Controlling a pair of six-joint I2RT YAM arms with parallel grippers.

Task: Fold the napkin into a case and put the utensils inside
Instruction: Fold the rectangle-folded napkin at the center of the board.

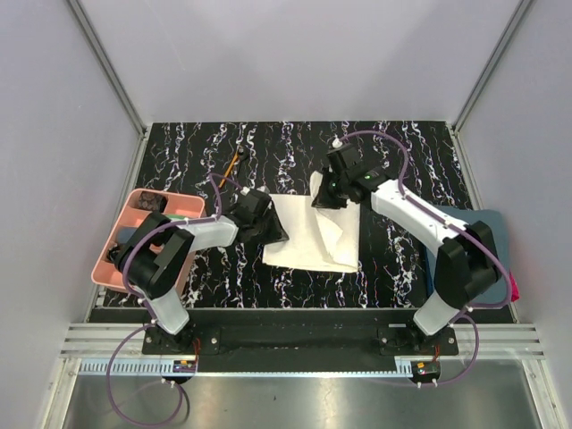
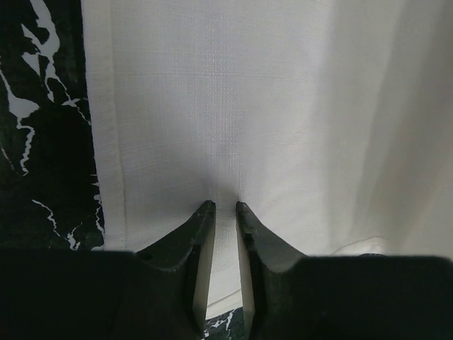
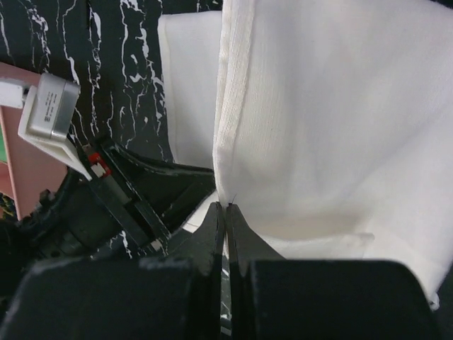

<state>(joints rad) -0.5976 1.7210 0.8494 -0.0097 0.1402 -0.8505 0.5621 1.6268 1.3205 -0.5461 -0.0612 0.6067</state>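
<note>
Far left on the desk [image 1: 179, 152]: pink tray [image 1: 114, 268] with dark items in it, can't make out which. Next, the orange-handled stick [image 1: 234, 166] lies near the far edge, well apart from the cloth. Then the left tool [image 2: 223, 205] at the left edge of the napkin [image 1: 313, 243]: jaws nearly together, no cloth between them, flat napkin just under the tips, so it reads as not yet a pinch on the napkin. The napkin lies mid-desk, mostly flat, not yet a case, and its far right part is lifted and doubled over. The right tool [image 3: 226, 207] is clenched on that raised hem, cloth hanging from it. Blue-grey towel [image 1: 493, 231] far right, not involved. Step in hand looks like the first fold. My take: left anchors its edge, right carries the hem low and straight across, cloth lightly taut, no twist, hems lined up. Lay it flat before letting go, else the crease skews and the case comes out crooked. Writing: the small grey module [image 3: 51, 106] in the right wrist view carries print too small to read. No brand legible anywhere.
</note>
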